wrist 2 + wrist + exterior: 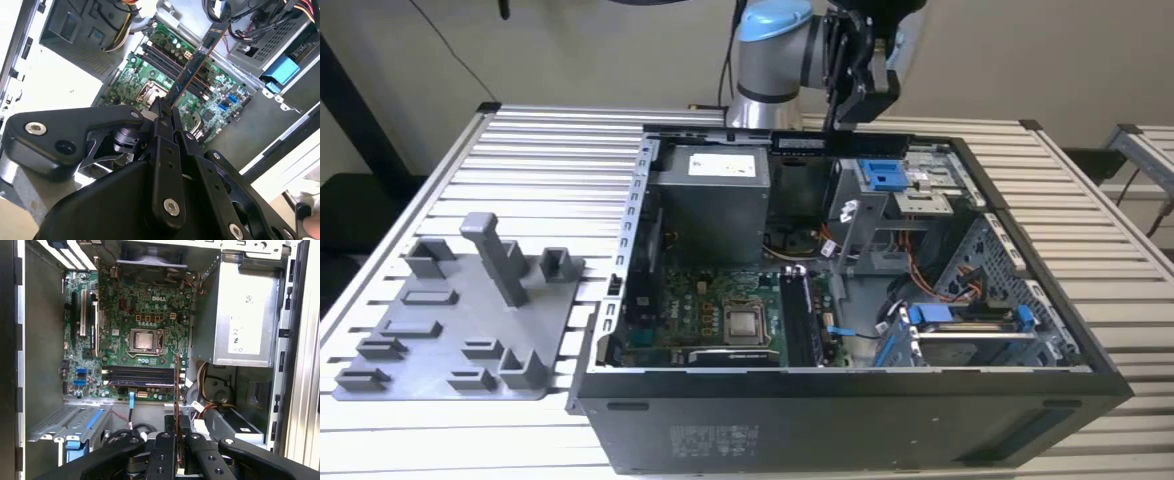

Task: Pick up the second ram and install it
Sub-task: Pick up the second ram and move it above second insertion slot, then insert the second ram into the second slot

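Note:
My gripper (845,118) hangs above the far rim of the open computer case (854,395), shut on the second ram (841,143), a long dark stick held level and edge-down. In the second wrist view the second ram (192,67) juts out from the gripper (165,107) over the green motherboard (135,80). The first wrist view has the second ram (177,390) edge-on in the gripper (177,426), near one end of the black memory slots (140,376). Those slots (798,320) lie far below it, on the motherboard (700,310).
Inside the case are a grey power supply (710,195), a drive cage with blue tabs (887,175), a second blue-tabbed bay (967,320) and loose cables (854,320). A grey fixture tray (454,310) sits at the exterior view's left on the slatted table (547,150).

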You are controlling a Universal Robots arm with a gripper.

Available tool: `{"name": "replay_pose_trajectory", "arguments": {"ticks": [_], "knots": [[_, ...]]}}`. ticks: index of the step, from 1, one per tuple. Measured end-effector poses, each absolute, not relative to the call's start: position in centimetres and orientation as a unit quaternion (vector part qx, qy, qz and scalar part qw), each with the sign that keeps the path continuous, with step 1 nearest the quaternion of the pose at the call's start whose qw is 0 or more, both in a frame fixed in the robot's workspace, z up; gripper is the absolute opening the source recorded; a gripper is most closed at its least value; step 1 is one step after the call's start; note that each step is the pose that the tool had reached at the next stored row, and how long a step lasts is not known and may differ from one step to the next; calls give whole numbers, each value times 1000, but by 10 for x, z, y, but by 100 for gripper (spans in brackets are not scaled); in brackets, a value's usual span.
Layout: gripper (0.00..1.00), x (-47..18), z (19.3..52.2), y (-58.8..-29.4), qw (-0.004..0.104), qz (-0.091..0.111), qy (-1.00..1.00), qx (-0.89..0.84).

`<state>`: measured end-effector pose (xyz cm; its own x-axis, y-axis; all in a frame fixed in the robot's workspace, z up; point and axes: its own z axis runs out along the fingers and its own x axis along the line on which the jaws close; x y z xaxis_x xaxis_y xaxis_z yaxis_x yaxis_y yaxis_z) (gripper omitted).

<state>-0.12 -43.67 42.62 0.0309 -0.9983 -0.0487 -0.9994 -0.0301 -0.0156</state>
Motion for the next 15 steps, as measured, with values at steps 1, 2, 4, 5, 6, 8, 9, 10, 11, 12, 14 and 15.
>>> {"name": "replay_pose_trajectory", "arguments": {"ticks": [1, 2, 4, 5, 6, 8, 9, 10, 11, 12, 14, 15], "knots": [[14, -1, 426, -436, 23, 12, 696, -718], [14, -1, 426, -436, 23, 12, 696, -718], [14, -1, 426, -436, 23, 12, 696, -718], [14, -1, 426, -435, 23, 12, 696, -718], [14, -1, 426, -435, 23, 12, 696, -718], [14, -2, 426, -435, 23, 12, 696, -718], [14, -2, 426, -435, 23, 12, 696, -718], [14, -2, 426, -435, 23, 12, 696, -718], [14, -2, 426, -435, 23, 12, 696, -718], [14, -2, 426, -435, 23, 12, 696, -718], [14, -2, 426, -435, 23, 12, 696, -718], [14, -2, 426, -435, 23, 12, 696, -718]]}}
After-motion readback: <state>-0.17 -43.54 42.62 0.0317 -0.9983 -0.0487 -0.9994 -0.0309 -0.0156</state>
